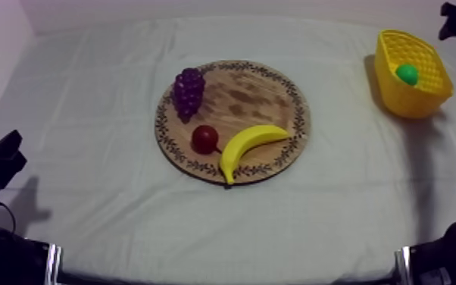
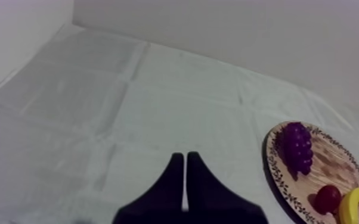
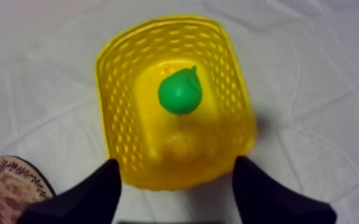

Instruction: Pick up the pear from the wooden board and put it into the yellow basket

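right tool (image 3: 176, 173): fingers apart, nothing between them, hanging above the yellow basket (image 3: 113, 71) at far right of the surface (image 1: 87, 114). pear (image 3: 180, 90) lies inside the basket, clear of the tool. left tool (image 2: 185, 179): fingers together, near left over bare surface. wooden board (image 1: 254, 98) mid-surface carries grapes (image 1: 188, 91), small red fruit (image 1: 204, 138), banana (image 1: 250, 144).

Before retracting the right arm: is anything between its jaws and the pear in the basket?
Nothing visible. The pear lies alone in the yellow basket, already delivered; the right gripper hangs above the basket, jaws open and empty.
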Motion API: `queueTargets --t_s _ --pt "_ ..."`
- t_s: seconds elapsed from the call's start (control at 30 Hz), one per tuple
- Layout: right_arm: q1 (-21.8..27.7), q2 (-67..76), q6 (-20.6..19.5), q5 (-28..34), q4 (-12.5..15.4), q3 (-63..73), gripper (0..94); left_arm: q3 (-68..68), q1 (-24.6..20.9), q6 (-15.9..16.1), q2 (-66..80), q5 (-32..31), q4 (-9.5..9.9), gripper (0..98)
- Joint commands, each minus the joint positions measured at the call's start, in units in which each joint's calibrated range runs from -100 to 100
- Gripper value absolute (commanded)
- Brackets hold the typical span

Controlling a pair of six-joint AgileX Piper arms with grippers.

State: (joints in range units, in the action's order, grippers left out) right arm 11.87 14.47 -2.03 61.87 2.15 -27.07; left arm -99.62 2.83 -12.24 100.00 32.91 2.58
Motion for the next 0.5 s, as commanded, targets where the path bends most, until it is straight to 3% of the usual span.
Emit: queueTargets --t_s 0.0,0.27,0.47 --pt "-0.39 14.17 0.17 -0.51 -0.24 -4.22 39.5 -0.05 0.03 0.0 0.0 -0.01 -0.02 0.1" --pt "-7.87 45.78 -1.56 -5.86 -4.12 -25.49 10.4 -0.05 0.03 0.0 0.0 -0.01 -0.02 0.1" --pt "-10.53 58.61 -3.48 -9.53 -6.71 -39.72 3.5 -0.05 0.03 0.0 0.0 -0.01 -0.02 0.1"
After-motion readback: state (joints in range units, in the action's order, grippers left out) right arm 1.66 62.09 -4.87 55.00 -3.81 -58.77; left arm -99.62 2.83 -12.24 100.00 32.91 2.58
